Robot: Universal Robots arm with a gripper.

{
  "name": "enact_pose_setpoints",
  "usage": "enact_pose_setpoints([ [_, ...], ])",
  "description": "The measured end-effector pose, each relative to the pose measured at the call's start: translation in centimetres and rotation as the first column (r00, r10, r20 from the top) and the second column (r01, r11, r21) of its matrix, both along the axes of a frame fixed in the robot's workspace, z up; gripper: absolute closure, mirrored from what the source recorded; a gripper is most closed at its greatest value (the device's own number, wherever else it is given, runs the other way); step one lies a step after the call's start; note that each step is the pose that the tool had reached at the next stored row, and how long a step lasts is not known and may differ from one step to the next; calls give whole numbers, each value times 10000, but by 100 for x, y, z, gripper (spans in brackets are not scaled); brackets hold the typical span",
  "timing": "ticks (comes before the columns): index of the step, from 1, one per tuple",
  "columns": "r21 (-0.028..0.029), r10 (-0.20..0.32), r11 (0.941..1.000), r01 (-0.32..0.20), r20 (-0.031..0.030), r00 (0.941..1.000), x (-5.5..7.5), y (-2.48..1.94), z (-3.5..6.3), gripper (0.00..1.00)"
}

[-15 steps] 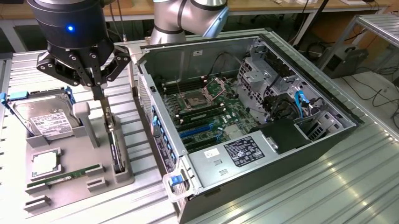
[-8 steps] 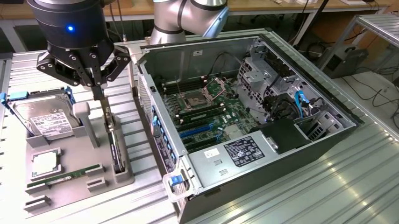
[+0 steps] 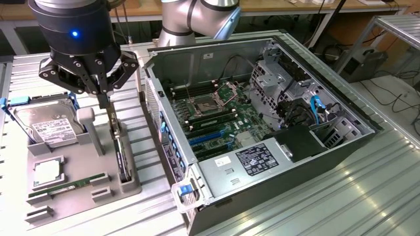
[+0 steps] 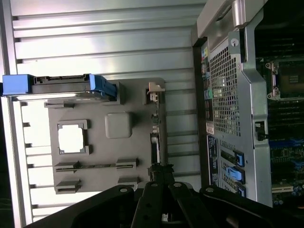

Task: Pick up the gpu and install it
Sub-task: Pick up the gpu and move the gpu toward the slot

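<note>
Hand (image 3: 104, 104) (image 4: 159, 170) over grey tray (image 3: 72, 199), pressed onto near end of gpu (image 3: 123, 158) (image 4: 155, 142); gpu upright in tray slot beside open computer case (image 3: 341, 142).

My wrist (image 3: 69, 22) is a glossy black cylinder with a small blue light (image 3: 74, 33) on its side. Below the light, my gripper (image 3: 104, 103) spreads black bars (image 3: 56, 73) joined by silvery pins (image 4: 123, 190). Beyond the light, my arm (image 3: 187, 19) is smooth silver-grey tubing with a blue-grey cap (image 3: 226, 23).
</note>
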State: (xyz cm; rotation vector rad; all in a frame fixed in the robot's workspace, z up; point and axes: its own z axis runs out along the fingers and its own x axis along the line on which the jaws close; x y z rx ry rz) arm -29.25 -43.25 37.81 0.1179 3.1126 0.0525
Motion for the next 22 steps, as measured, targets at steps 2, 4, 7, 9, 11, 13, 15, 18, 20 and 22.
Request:
enact_pose_setpoints([
  [2,1,0,10000,0,1,10000,0,0,-1,83],
  [4,0,1,10000,-1,2,10000,0,0,-44,64],
  [7,0,1,10000,-1,7,10000,0,-20,-140,64],
  [9,1,0,10000,0,15,10000,0,-36,-196,64],
  [11,0,0,10000,0,16,10000,-1,-45,-233,64],
  [13,-1,-1,10000,1,16,10000,-1,-51,-288,64],
  [15,0,0,10000,0,17,10000,0,-53,-336,64],
  [18,0,1,10000,-1,21,10000,0,-53,-406,64],
  [20,0,1,10000,-1,23,10000,0,-53,-450,64],
  [22,1,1,10000,-1,27,10000,0,-53,-507,64],
])
